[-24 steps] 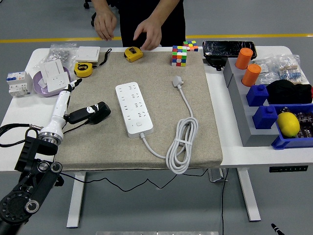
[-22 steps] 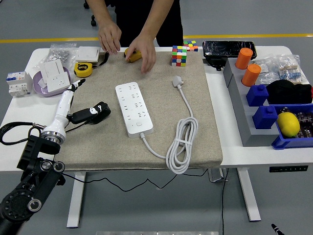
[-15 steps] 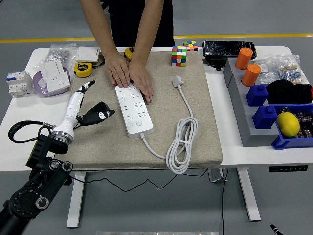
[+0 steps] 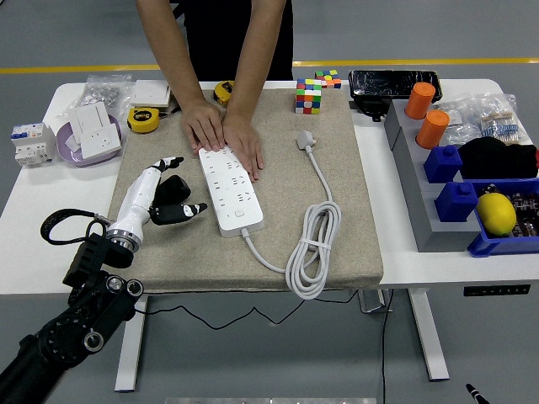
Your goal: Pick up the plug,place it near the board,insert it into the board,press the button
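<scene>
Head view shows the plug [image 4: 305,140], a small black block, lying on a beige mat [image 4: 345,210] left of the power strip, between the fingers of the robot's left hand. Another plug's white cable [image 4: 318,225] runs toward the near edge, gathers into a loose coil and curves back to the near end of the power strip [image 4: 230,186]. That strip is a long white board with rows of sockets and a button near its near end, lying lengthwise at the middle of the mat.

A person stands at the far side, both hands [image 4: 221,135] pressed flat on the far end of the strip.

Left hand [image 4: 168,196] of the robot, white-backed with black fingers, is down at the mat just left of the strip, fingers spread and holding nothing; the black arm comes up from the lower left corner.

The mat covers the middle of a white table [image 4: 34,198]. Past its far edge sit two yellow tape measures [image 4: 143,119] and a colourful puzzle cube [image 4: 310,94]. At the far left are white sockets, a purple dish [image 4: 74,149] and a breaker. On the right stand a grey rack with two orange cylinders [image 4: 425,114], blue bins [image 4: 497,240], a lemon [image 4: 495,213] and a black tray [image 4: 383,83]. Grey floor with a yellow line lies beyond
</scene>
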{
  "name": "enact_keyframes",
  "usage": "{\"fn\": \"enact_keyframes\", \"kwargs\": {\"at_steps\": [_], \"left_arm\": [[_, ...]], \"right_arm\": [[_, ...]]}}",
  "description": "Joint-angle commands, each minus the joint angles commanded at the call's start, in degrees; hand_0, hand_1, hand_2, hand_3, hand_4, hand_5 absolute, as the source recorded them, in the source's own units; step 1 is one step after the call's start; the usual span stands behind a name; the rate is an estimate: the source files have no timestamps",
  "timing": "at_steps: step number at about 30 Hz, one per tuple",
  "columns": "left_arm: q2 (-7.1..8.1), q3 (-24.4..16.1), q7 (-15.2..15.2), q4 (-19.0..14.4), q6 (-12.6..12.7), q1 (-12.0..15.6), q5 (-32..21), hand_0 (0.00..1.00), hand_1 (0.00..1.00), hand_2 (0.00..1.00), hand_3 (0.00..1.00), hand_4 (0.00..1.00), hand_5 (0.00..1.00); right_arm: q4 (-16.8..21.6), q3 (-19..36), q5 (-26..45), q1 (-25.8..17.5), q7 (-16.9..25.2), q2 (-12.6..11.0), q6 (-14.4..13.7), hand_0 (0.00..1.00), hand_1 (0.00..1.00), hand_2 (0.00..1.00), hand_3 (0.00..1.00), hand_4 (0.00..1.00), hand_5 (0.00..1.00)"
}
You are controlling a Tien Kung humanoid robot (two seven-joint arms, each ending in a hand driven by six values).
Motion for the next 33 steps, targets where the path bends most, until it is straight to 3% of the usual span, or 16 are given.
{"fn": "enact_keyframes", "kwargs": {"at_steps": [2,3,18,33], "left_arm": [[-0.16,0.1,-0.4,1.1,0.6,-0.5,0.2,0.905,0.851,0.778,0.789,0.998,0.177],[-0.26,0.2,-0.6,1.9,1.0,-0.8,0.5,0.809,0.762,0.675,0.696,0.998,0.163],[-1.71,-1.8,-2.0,9.4,3.2,-3.4,4.0,0.786,0.75,0.658,0.629,0.998,0.151],[-1.52,-4.2,-1.5,11.0,3.4,-3.6,6.2,0.778,0.748,0.645,0.62,0.993,0.142]], "right_arm": [[0.0,-0.1,0.1,0.0,0.0,0.0,0.0,0.807,0.741,0.734,0.759,0.998,0.998],[0.0,-0.1,0.1,0.0,0.0,0.0,0.0,0.807,0.741,0.734,0.759,0.998,0.998],[0.0,0.0,0.1,0.1,0.0,-0.1,0.1,0.807,0.741,0.734,0.759,0.998,0.998],[0.0,0.0,-0.2,0.0,0.1,-0.1,0.2,0.808,0.742,0.734,0.759,0.998,0.998]]}}
